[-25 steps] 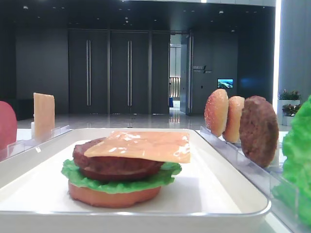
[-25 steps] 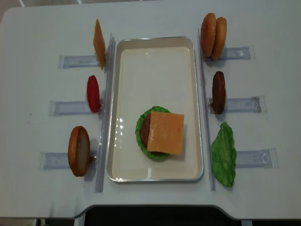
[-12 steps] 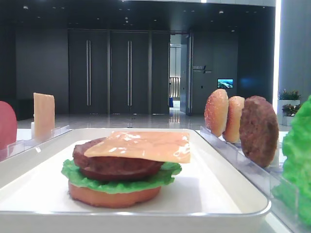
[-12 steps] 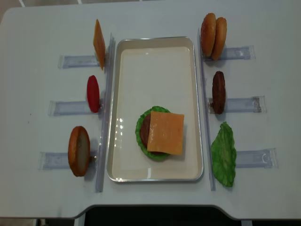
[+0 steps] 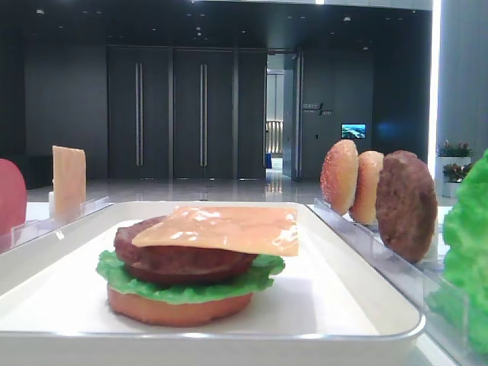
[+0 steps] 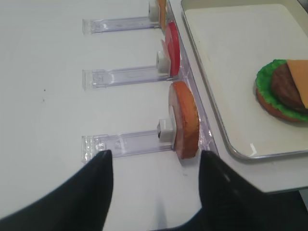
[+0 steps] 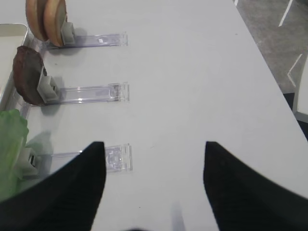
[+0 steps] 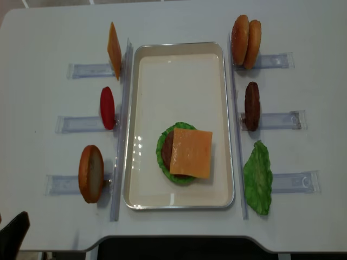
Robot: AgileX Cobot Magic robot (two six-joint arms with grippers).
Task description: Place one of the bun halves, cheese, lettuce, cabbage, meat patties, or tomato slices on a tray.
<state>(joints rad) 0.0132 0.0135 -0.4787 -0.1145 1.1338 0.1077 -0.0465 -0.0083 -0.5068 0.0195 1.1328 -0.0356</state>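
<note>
On the white tray [image 8: 179,70] lies a stack of bun, lettuce, patty and a cheese slice [image 8: 190,153] on top. In the left racks stand a second cheese slice [image 8: 114,50], a tomato slice [image 8: 107,108] and a bun half [image 8: 91,173]. The right racks hold two bun halves [image 8: 246,34], a meat patty [image 8: 252,106] and lettuce [image 8: 257,177]. My left gripper [image 6: 155,161] is open and empty, just short of the left bun half [image 6: 185,120]. My right gripper [image 7: 154,147] is open over bare table, right of the lettuce [image 7: 9,144].
Clear acrylic rack rails [image 8: 81,124] lie flat on both sides of the tray. The table's front edge [image 8: 179,238] runs close in front of the tray. One dark fingertip [image 8: 15,234] of the left gripper shows at the bottom left corner of the top view.
A dark finger of the left gripper has come into the top view at its bottom left corner. The food and the tray have not moved.
</note>
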